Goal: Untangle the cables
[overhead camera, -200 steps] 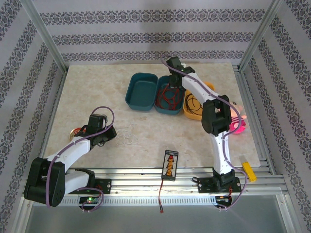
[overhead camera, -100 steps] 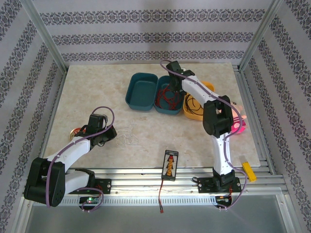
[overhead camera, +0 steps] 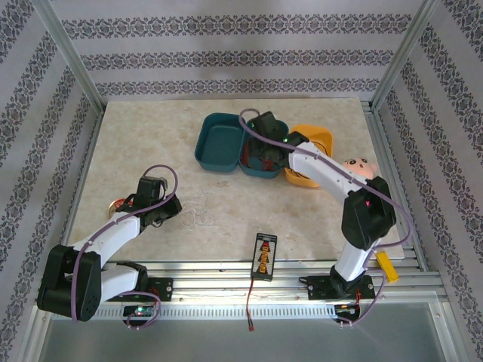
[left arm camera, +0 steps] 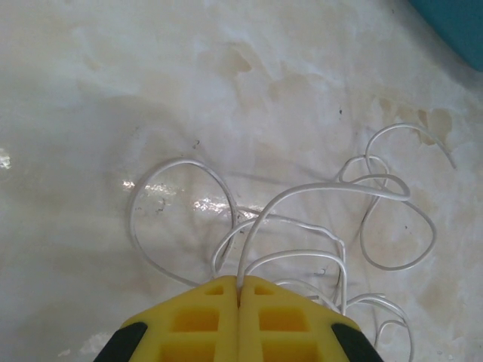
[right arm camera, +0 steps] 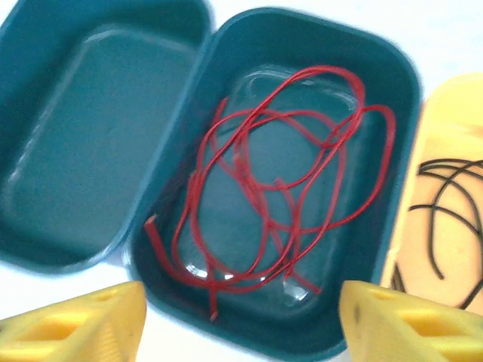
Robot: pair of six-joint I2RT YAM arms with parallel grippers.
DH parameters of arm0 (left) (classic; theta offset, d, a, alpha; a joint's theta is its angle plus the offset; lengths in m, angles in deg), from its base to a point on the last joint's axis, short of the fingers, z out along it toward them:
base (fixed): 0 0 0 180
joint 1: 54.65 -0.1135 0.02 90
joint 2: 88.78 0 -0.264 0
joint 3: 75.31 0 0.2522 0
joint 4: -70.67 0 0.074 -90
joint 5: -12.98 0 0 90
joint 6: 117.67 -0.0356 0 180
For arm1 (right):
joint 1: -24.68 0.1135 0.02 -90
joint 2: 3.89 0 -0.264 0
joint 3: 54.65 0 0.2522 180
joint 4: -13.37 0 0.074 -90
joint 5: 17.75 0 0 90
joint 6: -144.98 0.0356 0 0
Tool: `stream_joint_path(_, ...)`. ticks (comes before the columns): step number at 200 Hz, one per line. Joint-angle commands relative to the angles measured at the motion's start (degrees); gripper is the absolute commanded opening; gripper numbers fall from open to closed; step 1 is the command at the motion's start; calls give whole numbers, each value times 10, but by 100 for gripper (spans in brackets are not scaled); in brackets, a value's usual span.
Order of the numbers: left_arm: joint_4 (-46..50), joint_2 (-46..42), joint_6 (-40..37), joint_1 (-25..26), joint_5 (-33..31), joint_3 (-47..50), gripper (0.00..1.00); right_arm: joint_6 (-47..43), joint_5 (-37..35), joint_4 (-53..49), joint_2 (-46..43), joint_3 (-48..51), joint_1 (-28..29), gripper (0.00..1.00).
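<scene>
Nearest me, the left gripper (left arm camera: 239,292) was pinched shut on the whitish cable (left arm camera: 332,184), which sprawled in loose loops on the table (left arm camera: 90,90). It looked featherlight and springy, so I'd take it by a free loop. Farther back, the right gripper (right arm camera: 241,305) hovered, fingers spread wide, over the limp red cable (right arm camera: 260,204) in a teal bin (right arm camera: 324,16). The black cable (right arm camera: 434,241) lay in the yellow bin (right arm camera: 445,113) beside it.

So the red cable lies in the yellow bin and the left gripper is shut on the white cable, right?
Not quite: the red cable lies in a teal bin, as the right wrist view shows. The left gripper is indeed shut on the white cable.
</scene>
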Motion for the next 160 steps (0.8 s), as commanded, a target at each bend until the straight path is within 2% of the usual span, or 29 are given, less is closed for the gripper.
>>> stream_joint_path(1,-24,-5,10,-3,20,-9,0,20,-21,34,-39,58,27,98)
stream_joint_path(30,-52,1,27,6,37,0,0,57,-22,77,-80,137,73,98)
stream_joint_path(69,-58,19,29,22,38,-10,0,97,-28,93,-104,175,121,98)
stream_joint_path(120,-63,50,30,64,33,-30,0,150,-2,110,-57,172,162,98)
stream_joint_path(136,-61,56,29,76,29,-34,4,160,11,112,-30,163,169,98)
stream_joint_path(160,-61,62,30,86,27,-36,15,172,43,101,13,135,171,98)
